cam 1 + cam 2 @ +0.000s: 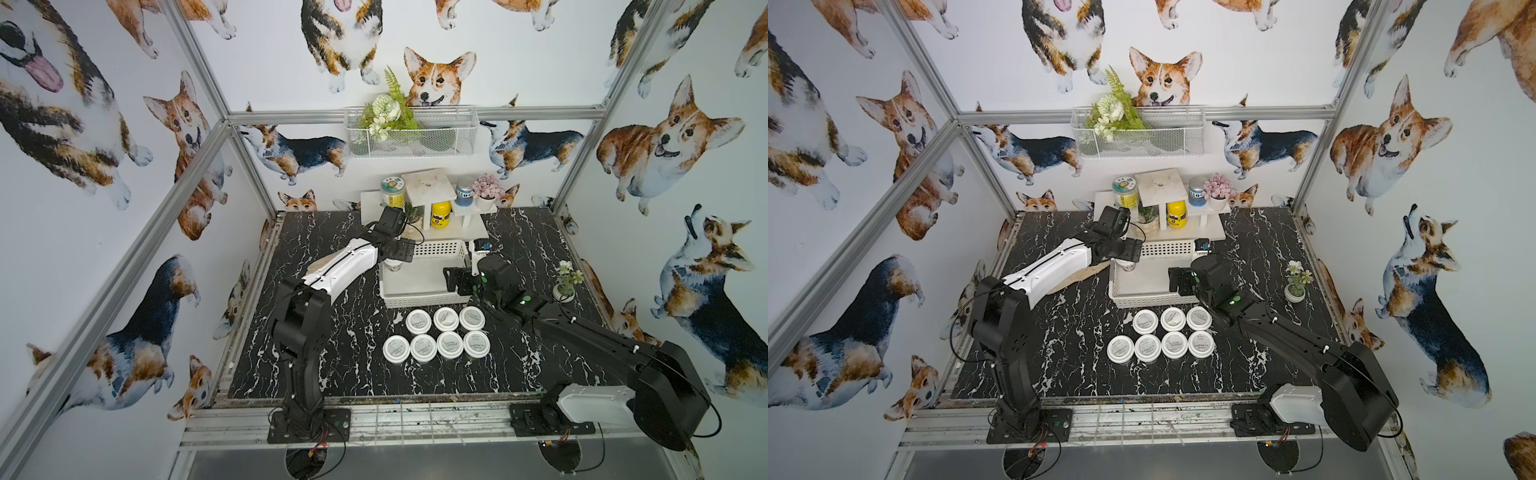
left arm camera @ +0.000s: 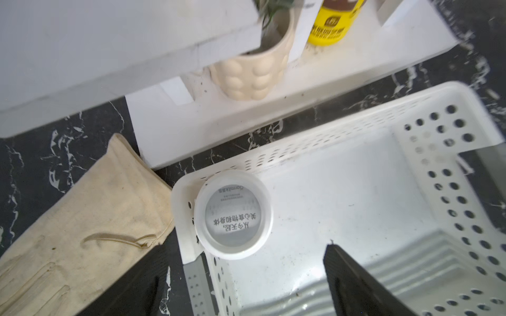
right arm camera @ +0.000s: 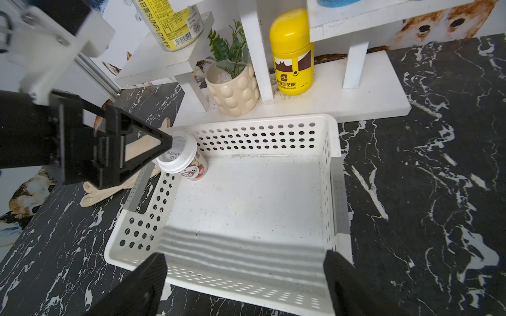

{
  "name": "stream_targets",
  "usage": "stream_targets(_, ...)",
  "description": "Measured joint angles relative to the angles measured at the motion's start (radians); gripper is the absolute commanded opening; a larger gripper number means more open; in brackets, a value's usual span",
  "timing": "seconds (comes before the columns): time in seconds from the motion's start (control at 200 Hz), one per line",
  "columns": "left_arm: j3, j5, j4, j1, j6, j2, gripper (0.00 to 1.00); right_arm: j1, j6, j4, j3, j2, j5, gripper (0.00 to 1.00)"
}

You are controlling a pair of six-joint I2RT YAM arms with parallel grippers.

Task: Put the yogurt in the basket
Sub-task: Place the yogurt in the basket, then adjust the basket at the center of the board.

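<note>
One yogurt [image 2: 234, 214] sits in the basket [image 3: 332, 142], far-left corner, against the wall. Left gripper [image 2: 243, 262] above it, fingers spread wide, nothing pinched. Seven more yogurt jars [image 1: 450, 345] in two rows on the desk [image 1: 332, 353], just in front of the basket. Right gripper [image 3: 245, 257] over the basket's right side, fingers spread, empty.

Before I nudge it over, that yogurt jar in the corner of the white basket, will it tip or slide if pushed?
The yogurt jar has a wide lid over a narrower body, so a push up high may tip it. Pushed low, it would likely slide on the smooth floor of the basket. It looks rigid, probably not crushable.
</note>
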Motion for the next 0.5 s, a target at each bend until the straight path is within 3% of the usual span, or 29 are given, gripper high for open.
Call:
stream_targets(0.285,-0.438,-0.034,0.301,0.032,-0.106,-0.352,0.90,-0.011,-0.029,-0.008,0.010,-0.010,-0.002,0.96)
stream_targets(0.45,-0.642,-0.029,0.441,0.081,-0.187,-0.490,0.89,-0.148,-0.037,-0.044,0.016,-0.012,-0.024,0.95)
stream_targets(0.5,-0.691,-0.001,0.485,0.098,-0.205,-0.515,0.88,-0.188,-0.038,-0.058,0.026,-0.002,-0.026,0.85)
